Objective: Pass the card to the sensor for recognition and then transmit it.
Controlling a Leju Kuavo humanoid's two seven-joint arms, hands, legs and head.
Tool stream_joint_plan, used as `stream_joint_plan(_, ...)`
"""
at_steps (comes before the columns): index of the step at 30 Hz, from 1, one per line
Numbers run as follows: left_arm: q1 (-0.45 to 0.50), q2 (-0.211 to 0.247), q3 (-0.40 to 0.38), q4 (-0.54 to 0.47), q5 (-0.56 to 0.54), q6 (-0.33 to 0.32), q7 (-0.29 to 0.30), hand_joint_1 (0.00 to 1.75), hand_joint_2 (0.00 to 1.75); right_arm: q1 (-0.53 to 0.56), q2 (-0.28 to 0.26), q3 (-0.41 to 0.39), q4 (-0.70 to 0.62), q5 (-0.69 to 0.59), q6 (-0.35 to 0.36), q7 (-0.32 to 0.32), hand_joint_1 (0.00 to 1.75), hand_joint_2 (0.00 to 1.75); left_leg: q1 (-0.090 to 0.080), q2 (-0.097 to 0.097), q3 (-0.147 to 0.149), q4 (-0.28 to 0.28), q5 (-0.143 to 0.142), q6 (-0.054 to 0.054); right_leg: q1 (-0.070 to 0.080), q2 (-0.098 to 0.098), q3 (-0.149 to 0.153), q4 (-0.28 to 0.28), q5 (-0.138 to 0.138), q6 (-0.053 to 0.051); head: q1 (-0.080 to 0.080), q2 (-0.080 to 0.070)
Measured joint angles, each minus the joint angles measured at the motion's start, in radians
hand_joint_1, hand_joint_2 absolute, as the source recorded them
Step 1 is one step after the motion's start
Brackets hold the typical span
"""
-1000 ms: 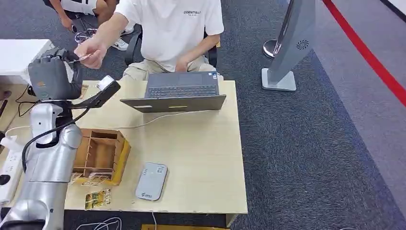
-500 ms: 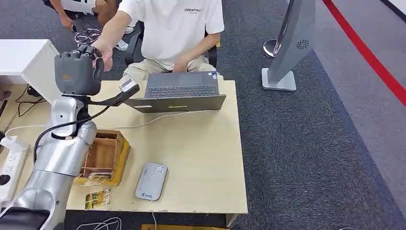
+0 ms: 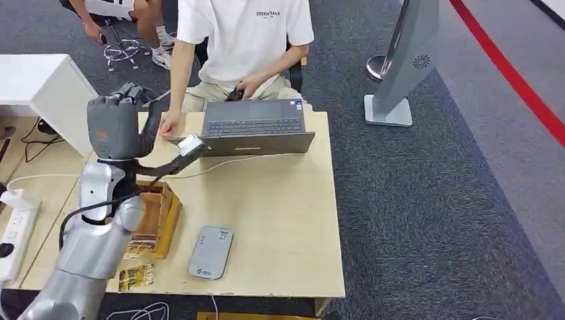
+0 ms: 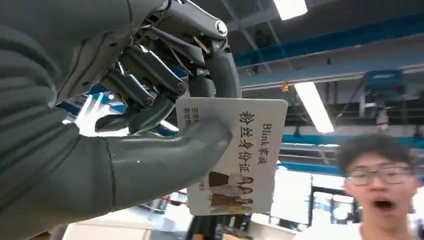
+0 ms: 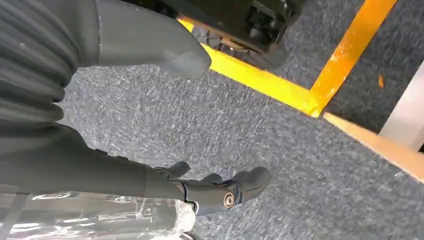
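My left hand (image 3: pixel 118 127) is raised above the table's back left, over the wooden organiser box (image 3: pixel 152 215). In the left wrist view the left hand (image 4: pixel 150 125) pinches a white card (image 4: pixel 240 155) with black Chinese print and a small photo between thumb and fingers. The grey card sensor (image 3: pixel 210 251) lies flat near the table's front edge, well below and in front of that hand. My right hand (image 5: pixel 200 185) hangs over grey carpet with its fingers apart and nothing in them.
A person in a white shirt (image 3: pixel 243 40) sits behind an open laptop (image 3: pixel 253 130), one hand (image 3: pixel 170 123) resting on the table (image 3: pixel 286 220) beside it. Another card (image 3: pixel 136 275) lies at the front left. A grey kiosk stand (image 3: pixel 400 67) stands on the right.
My left arm has swung right and in over the table with the card. The person's hand, which was at my left hand, has dropped to the table by the laptop.
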Motion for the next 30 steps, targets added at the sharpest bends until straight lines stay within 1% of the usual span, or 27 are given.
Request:
stream_joint_plan(4, 0.117, 0.007, -0.044, -0.135, 0.007, 0.003, 0.0, 1.75, 1.75, 0.004, -0.002, -0.001, 0.0, -0.019, -0.014, 0.0, 0.0, 1.75, 0.0, 0.0, -0.001, 0.0, 0.0, 0.0, 0.0, 0.0, -0.001, 0.0, 0.0, 0.0, 0.0, 0.0)
stream_joint_plan(6, 0.164, 0.016, -0.066, -0.179, 0.016, -0.001, 0.0, 1.75, 1.75, 0.007, -0.002, -0.001, 0.0, -0.028, -0.022, 0.0, 0.0, 1.75, 0.0, 0.0, -0.001, 0.0, 0.0, 0.0, 0.0, 0.0, -0.001, 0.0, 0.0, 0.0, 0.0, 0.0)
stream_joint_plan(9, 0.223, 0.029, -0.095, -0.215, 0.021, -0.008, 0.0, 1.75, 1.75, 0.01, -0.003, -0.002, 0.0, -0.033, -0.031, 0.0, 0.0, 1.75, 0.0, 0.0, -0.001, 0.0, 0.0, 0.0, 0.0, 0.0, -0.001, 0.0, 0.0, 0.0, -0.001, 0.0)
stream_joint_plan(10, 0.239, 0.033, -0.103, -0.222, 0.028, -0.023, 0.0, 1.75, 1.75, 0.011, -0.004, -0.002, 0.0, -0.038, -0.035, 0.0, 0.0, 1.75, 0.0, 0.0, -0.001, 0.0, 0.0, 0.0, 0.0, 0.0, -0.001, 0.0, 0.0, 0.0, -0.001, 0.0)
stream_joint_plan(12, 0.263, 0.038, -0.12, -0.224, 0.054, -0.077, 0.003, 1.75, 1.75, 0.011, -0.005, -0.003, 0.0, -0.044, -0.042, 0.001, 0.0, 1.75, 0.0, 0.0, -0.001, 0.0, 0.0, 0.0, 0.0, 0.0, -0.001, 0.0, 0.0, 0.0, -0.001, 0.0)
stream_joint_plan(15, 0.283, 0.042, -0.137, -0.218, 0.071, -0.16, 0.03, 1.75, 1.75, 0.015, -0.006, -0.003, 0.0, -0.049, -0.053, 0.001, 0.0, 1.75, 0.0, 0.0, 0.0, 0.0, 0.0, 0.0, 0.0, -0.001, -0.001, 0.0, 0.0, 0.0, 0.0, 0.0)
stream_joint_plan(17, 0.287, 0.042, -0.148, -0.196, 0.079, -0.198, 0.037, 1.75, 1.75, 0.015, -0.006, -0.004, 0.0, -0.053, -0.056, 0.0, 0.0, 1.75, 0.0, 0.0, -0.001, 0.0, 0.0, 0.0, 0.0, -0.001, -0.001, 0.0, 0.0, 0.0, 0.0, 0.0)
stream_joint_plan(23, 0.293, 0.042, -0.173, -0.124, 0.093, -0.239, 0.046, 1.75, 1.75, 0.016, -0.007, -0.004, 0.0, -0.06, -0.066, 0.0, 0.0, 1.75, 0.0, 0.0, -0.001, 0.0, 0.0, 0.0, 0.0, -0.001, -0.001, 0.0, 0.0, 0.0, 0.0, 0.0)
stream_joint_plan(28, 0.298, 0.037, -0.2, -0.1, 0.09, -0.266, 0.046, 1.75, 1.75, 0.016, -0.007, -0.005, 0.0, -0.063, -0.073, 0.0, 0.0, 1.75, 0.0, 0.0, -0.001, 0.0, 0.0, 0.0, 0.0, -0.001, -0.001, 0.0, 0.0, 0.0, 0.0, 0.0)
stream_joint_plan(30, 0.299, 0.036, -0.216, -0.092, 0.091, -0.287, 0.046, 1.75, 1.75, 0.016, -0.007, -0.005, 0.0, -0.066, -0.074, -0.001, 0.0, 1.75, 0.0, 0.0, -0.001, 0.0, 0.0, 0.0, 0.0, -0.001, -0.001, 0.0, 0.0, 0.0, 0.0, 0.0)
